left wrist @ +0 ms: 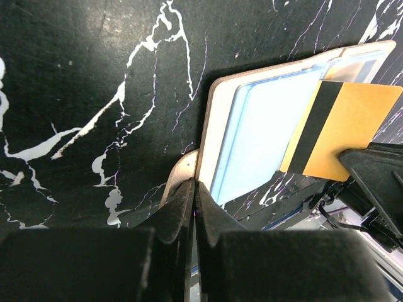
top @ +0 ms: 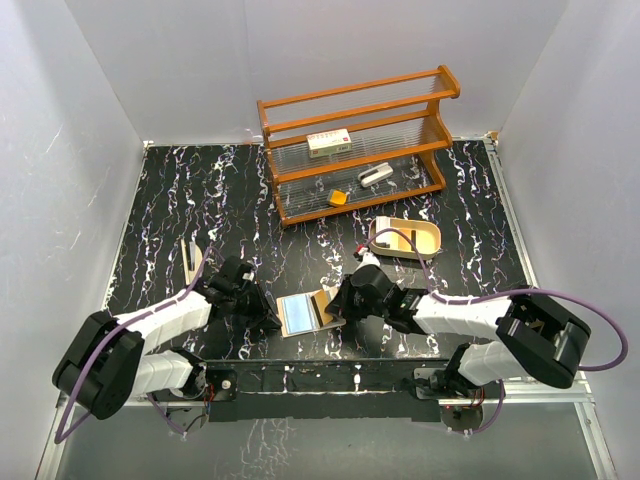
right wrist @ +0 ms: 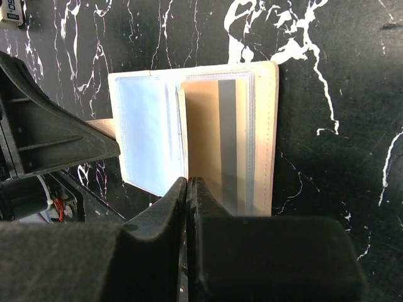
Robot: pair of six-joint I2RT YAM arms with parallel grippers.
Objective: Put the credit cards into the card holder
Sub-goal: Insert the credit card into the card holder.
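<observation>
Left claw [left wrist: 194,189] is pinched tight on the rounded tan edge of the card holder [left wrist: 217,119], pinning it to the table [top: 180,200], and the right claw [right wrist: 188,185] is closed flat on the near edge of the orange-yellow card [right wrist: 204,135]. I see the card holder lying open between the two claws, close to the near edge of the table, its leather rim stitched and its two inner pockets a glossy pale blue. From my left wrist view the card shows a dark magnetic stripe and juts past the holder's right-hand side; from the right wrist view it appears partly under the clear film of that pocket. I can read no writing on the card or holder. The table is black with white marble veining. At the far side, well apart, stands a wooden rack [top: 355,145] with ribbed clear shelves, carrying a white box [top: 329,143] whose red print is too small for me to read and a small orange block [top: 338,198]. An oval beige tray [top: 432,236] sits just beyond the right arm.
</observation>
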